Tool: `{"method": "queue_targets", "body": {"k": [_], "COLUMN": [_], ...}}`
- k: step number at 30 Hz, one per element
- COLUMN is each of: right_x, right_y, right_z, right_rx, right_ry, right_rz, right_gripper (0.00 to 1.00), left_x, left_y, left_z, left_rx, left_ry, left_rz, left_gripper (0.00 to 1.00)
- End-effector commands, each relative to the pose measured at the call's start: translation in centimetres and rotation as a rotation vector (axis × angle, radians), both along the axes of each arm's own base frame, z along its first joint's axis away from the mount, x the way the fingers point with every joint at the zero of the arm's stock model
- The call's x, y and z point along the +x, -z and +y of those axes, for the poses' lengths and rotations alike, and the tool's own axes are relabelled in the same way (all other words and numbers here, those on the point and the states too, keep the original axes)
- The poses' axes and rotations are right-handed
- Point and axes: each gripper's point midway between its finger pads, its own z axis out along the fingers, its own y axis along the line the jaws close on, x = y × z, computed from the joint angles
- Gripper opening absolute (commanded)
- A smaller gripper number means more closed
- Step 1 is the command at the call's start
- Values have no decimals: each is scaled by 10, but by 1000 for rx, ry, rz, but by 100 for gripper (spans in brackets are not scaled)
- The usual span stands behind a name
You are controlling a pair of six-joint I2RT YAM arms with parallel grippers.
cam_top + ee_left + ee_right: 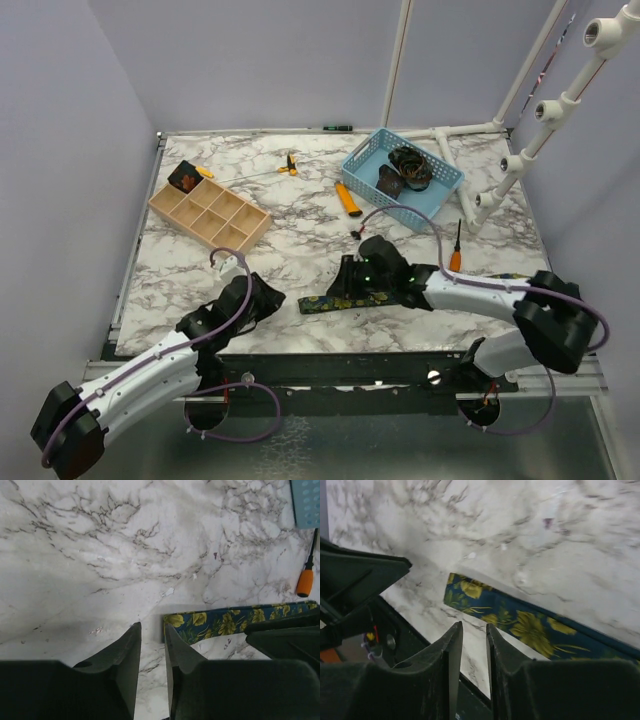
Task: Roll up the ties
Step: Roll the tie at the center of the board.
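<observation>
Left wrist view is showing the left gripper [152, 630] hanging over the table [100, 555], fingers a narrow gap apart with nothing between them. The floral tie [225, 622] is lying flat, its end just beside the right fingertip; touching or not is unclear. In the right wrist view, the right gripper [474, 627] is likewise slightly parted and empty, the tie stretching just beyond it and off-frame. From above, the right arm [470, 290] is covering the tie's far length. Farther back, a dark coil [410, 165], its pattern unreadable, is sitting in the blue basket [440, 193].
</observation>
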Motion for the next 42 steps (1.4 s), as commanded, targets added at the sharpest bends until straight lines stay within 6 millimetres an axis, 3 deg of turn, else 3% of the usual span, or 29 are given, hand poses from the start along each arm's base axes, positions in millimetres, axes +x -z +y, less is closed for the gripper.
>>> {"method": "queue_targets", "body": {"k": [1, 6, 14, 19, 21, 24, 29, 31, 33, 37, 42], "right_x": [-23, -40, -38, -46, -51, -46, -23, -14, -6, -1, -12], "right_y": [-29, -13, 50, 69, 70, 57, 0, -27, -39, -20, 18], "right_z": [77, 110, 111, 113, 112, 111, 104, 93, 75, 35, 22], "right_rx": [201, 235, 143, 91, 76, 77, 99, 90, 40, -109, -203], "right_ry": [-277, -380, -316, -341, -366, -357, -273, -236, -182, -113, -132], "right_rz": [-14, 73, 206, 258, 263, 222, 72, -15, -85, -126, -49], "right_gripper": [28, 25, 18, 17, 18, 24, 42, 45, 46, 36, 22], "left_x": [-15, -20, -23, -23, -21, -20, -17, -17, -16, -16, -14], "left_y": [11, 11, 15, 15, 13, 11, 5, 5, 5, 10, 19], "left_z": [-7, 6, 17, 18, 19, 21, 22, 21, 17, 2, -16], "left_rx": [-88, -107, -90, -56, -52, -51, -51, -52, -57, -72, -78], "left_ry": [23, -25, -55, -47, -50, -59, -66, -64, -46, 5, 67], "left_rz": [64, 52, 49, 49, 41, 27, 8, 10, 12, 38, 78], "left_gripper": [24, 22, 21, 21, 26, 42, 57, 61, 62, 61, 56]}}
